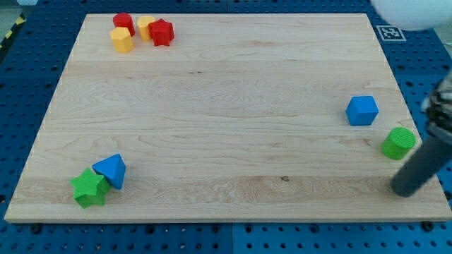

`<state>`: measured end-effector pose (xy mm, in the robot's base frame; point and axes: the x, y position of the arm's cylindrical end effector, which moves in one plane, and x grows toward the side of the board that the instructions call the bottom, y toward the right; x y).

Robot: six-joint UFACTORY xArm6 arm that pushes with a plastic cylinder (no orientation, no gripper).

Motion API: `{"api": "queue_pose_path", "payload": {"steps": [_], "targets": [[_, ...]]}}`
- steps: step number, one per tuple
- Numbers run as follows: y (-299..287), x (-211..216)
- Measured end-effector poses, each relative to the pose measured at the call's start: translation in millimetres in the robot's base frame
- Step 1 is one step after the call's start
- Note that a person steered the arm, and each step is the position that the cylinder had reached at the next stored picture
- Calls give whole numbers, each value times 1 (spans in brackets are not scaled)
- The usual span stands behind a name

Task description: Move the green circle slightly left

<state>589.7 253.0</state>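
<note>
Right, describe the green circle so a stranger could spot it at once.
Start at the wooden board's right edge in the view, low down. The green circle sits there, just below and right of the blue cube, with my tip just below it. It is round; the other green block, far left, is star-shaped.

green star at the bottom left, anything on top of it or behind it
Nothing lies on the green star. The blue triangular block touches its upper right side; what lies under either block is hidden.
</note>
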Motion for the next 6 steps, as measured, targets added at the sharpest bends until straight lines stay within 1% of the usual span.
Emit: {"api": "queue_pose_path", "payload": {"steps": [1, 2, 4, 6], "targets": [[39, -19], [49, -53], [43, -59], [13, -62]]}}
